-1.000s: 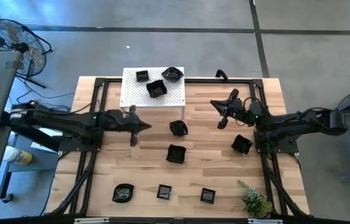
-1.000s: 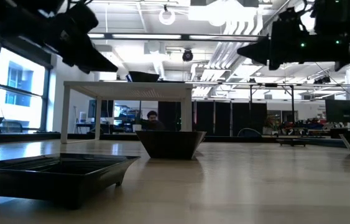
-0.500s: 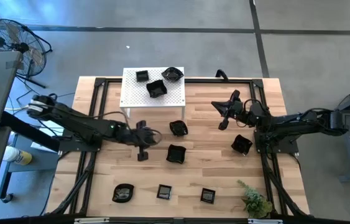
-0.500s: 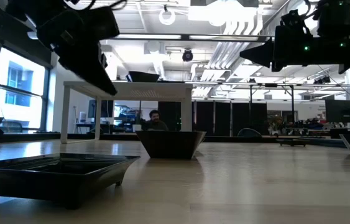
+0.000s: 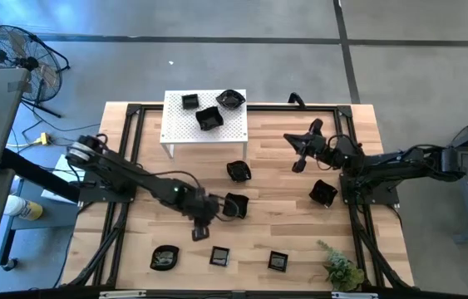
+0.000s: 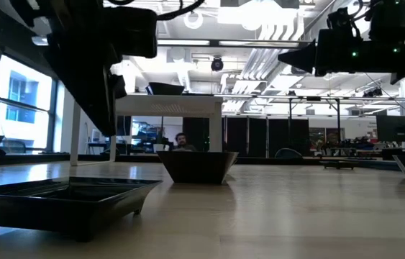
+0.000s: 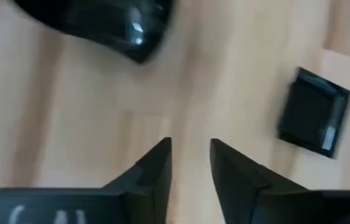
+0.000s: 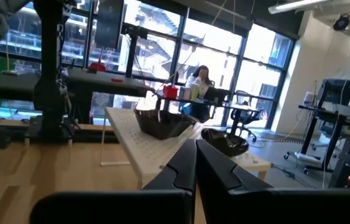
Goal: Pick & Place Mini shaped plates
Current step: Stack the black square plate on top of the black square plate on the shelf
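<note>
Your left gripper (image 5: 202, 223) has swung down toward the table's front, fingers slightly parted, empty, beside the middle plate (image 5: 234, 205). Your right gripper (image 5: 302, 150) hasn't moved, fingers pressed together.

Bare wood lies open across the middle of the bench (image 5: 283, 220), between the square plate (image 5: 234, 205) at centre and the plate (image 5: 322, 193) near the right frame rail. The left pincer (image 5: 201, 226) hangs low just left of that centre plate, its fingers slightly apart, crowding the gap toward the near row of plates (image 5: 219, 257). The white platform (image 5: 175, 124) blocks the far left, its top carrying three plates. The right pincer (image 5: 300, 154) hovers over the far right with fingers closed, clear wood beneath it. A small plant (image 5: 342, 267) stands at the near right corner.
</note>
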Robot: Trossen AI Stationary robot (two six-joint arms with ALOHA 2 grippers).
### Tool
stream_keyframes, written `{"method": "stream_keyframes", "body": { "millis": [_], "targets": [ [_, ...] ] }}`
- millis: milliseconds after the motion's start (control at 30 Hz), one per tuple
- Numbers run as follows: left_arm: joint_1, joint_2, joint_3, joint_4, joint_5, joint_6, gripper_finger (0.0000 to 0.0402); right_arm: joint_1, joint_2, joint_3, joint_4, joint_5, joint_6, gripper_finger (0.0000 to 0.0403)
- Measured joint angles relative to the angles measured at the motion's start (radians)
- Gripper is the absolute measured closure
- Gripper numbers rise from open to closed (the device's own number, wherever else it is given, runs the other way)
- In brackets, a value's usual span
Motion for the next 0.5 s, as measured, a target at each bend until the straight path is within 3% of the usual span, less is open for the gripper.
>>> {"method": "stream_keyframes", "body": {
  "millis": [167, 500],
  "targets": [
    [-0.022, 0.084, 0.061, 0.048, 0.055, 0.007, 0.0276, -0.006, -0.003, 0.000, 0.031, 0.000, -0.001, 0.0397],
    [-0.088, 0.194, 0.180, 0.071, 0.054, 0.002, 0.0275, -0.006, -0.014, 0.000, 0.038, -0.043, -0.002, 0.0399]
  ]
}}
